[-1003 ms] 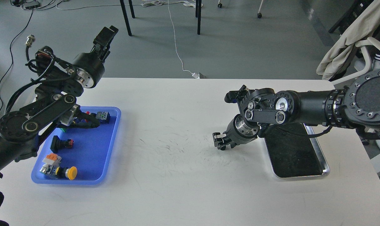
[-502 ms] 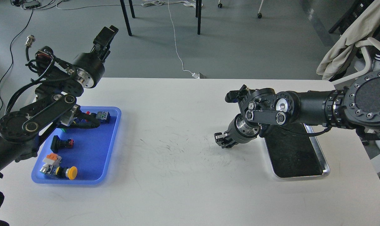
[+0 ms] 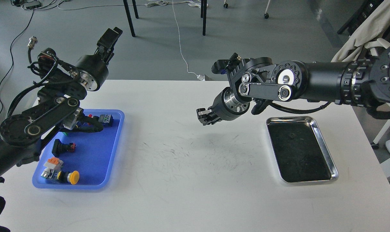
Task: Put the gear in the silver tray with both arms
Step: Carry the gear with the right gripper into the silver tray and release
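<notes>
The silver tray point(image 3: 324, 141) lies at the right of the white table, its dark bottom bare except for a tiny speck. My right gripper point(image 3: 204, 116) hangs above the table's middle, left of the tray and clear of it. Its fingers are small and dark, and I see nothing in them. My left gripper point(image 3: 109, 36) is raised beyond the table's far left edge and points up and away. Its fingers cannot be told apart. I cannot pick out a gear among the parts in the blue tray point(image 3: 112, 151).
The blue tray at the left holds a yellow push button point(image 3: 73, 177), an orange-and-white part point(image 3: 52, 163), a black part with red point(image 3: 63, 147) and a green-labelled block point(image 3: 105, 118). My left forearm hangs over its far left corner. Chair legs and cables lie beyond the table.
My right arm has risen and swung left and away from me, off the silver tray, whose whole bottom now shows. My left arm has hardly moved.
</notes>
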Motion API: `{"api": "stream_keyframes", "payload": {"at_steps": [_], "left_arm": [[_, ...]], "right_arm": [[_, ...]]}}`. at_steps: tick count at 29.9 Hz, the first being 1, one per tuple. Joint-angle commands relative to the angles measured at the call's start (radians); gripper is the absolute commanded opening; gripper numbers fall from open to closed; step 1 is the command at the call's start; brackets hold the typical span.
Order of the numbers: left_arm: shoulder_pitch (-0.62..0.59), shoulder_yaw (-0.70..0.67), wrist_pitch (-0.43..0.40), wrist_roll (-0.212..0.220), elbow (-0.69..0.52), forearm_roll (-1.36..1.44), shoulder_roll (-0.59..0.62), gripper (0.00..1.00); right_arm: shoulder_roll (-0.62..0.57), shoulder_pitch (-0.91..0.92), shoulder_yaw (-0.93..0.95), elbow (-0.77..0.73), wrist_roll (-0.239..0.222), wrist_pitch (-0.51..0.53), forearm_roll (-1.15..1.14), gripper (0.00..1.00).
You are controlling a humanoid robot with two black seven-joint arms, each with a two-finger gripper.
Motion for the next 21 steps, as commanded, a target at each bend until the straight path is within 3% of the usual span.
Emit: {"api": "stream_keyframes", "payload": {"at_steps": [1, 5, 8, 13, 21], "left_arm": [[0.000, 0.000, 0.000, 0.000, 0.000, 0.000, 0.003, 0.98], [0.002, 0.000, 0.000, -0.002, 0.000, 0.000, 0.005, 0.98], [0.005, 0.001, 0.000, -0.009, 0.003, 0.000, -0.001, 0.98], [0.005, 0.009, 0.000, -0.009, 0.005, 0.001, -0.017, 0.98], [0.007, 0.014, 0.000, -0.009, 0.005, 0.001, -0.020, 0.98]], "right_arm": [[-0.226, 0.023, -0.008, 0.166, 0.000, 0.000, -0.085, 0.01], [-0.507, -0.035, -0.010, 0.239, 0.000, 0.000, -0.344, 0.01], [-0.608, -0.146, 0.013, 0.235, 0.001, 0.000, -0.452, 0.01], [-0.612, -0.283, 0.067, 0.229, -0.002, 0.000, -0.472, 0.01], [-0.566, -0.347, 0.082, 0.168, 0.000, 0.000, -0.472, 0.01]]}}
